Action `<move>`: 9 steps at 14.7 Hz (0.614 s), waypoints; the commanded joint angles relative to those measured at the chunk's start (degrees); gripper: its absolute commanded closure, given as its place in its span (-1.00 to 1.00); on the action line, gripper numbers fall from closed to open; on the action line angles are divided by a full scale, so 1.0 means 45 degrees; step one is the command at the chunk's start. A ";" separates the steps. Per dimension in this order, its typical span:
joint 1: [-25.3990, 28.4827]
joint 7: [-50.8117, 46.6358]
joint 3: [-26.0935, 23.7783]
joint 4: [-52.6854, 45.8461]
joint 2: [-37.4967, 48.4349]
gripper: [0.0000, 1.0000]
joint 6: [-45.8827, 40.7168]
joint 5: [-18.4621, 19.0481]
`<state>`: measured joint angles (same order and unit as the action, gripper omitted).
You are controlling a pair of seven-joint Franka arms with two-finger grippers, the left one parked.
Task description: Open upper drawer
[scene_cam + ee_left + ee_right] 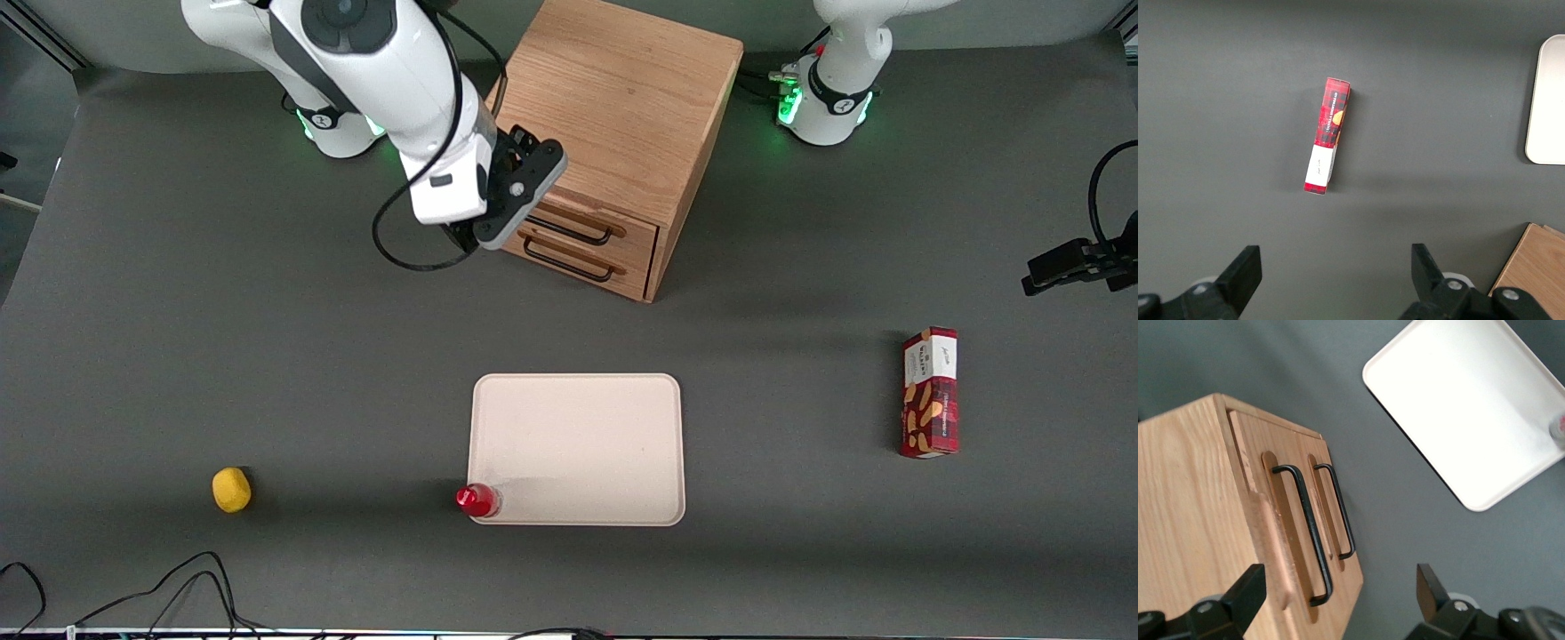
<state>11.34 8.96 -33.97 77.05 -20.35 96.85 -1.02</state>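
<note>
The oak cabinet (613,98) stands at the back of the table. Its upper drawer (622,224) looks closed, with its black wire handle (573,233) above the lower drawer's handle (569,260). My right gripper (471,238) hangs open and empty just in front of the cabinet's front, at the corner toward the working arm's end, not touching it. In the right wrist view the upper handle (1308,533) and the lower handle (1338,513) both show, and the gripper (1338,593) is open, with one end of the upper handle lying between the black fingertips (1245,590) but some way off.
A cream tray (578,449) lies nearer the front camera than the cabinet, with a red-capped bottle (477,500) at its corner. A yellow object (231,490) lies toward the working arm's end. A red snack box (930,392) lies toward the parked arm's end. Cables (178,587) lie along the front edge.
</note>
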 commanded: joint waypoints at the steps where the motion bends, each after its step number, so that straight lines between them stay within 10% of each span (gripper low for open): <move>1: 0.0059 0.1387 -0.0088 -0.0424 -0.0321 -1.00 -0.0076 -0.0086; 9: 0.0234 0.2365 -0.0088 0.0492 -0.0360 -1.00 0.0175 -0.0067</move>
<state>12.11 17.64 -34.52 77.92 -21.51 96.65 -1.02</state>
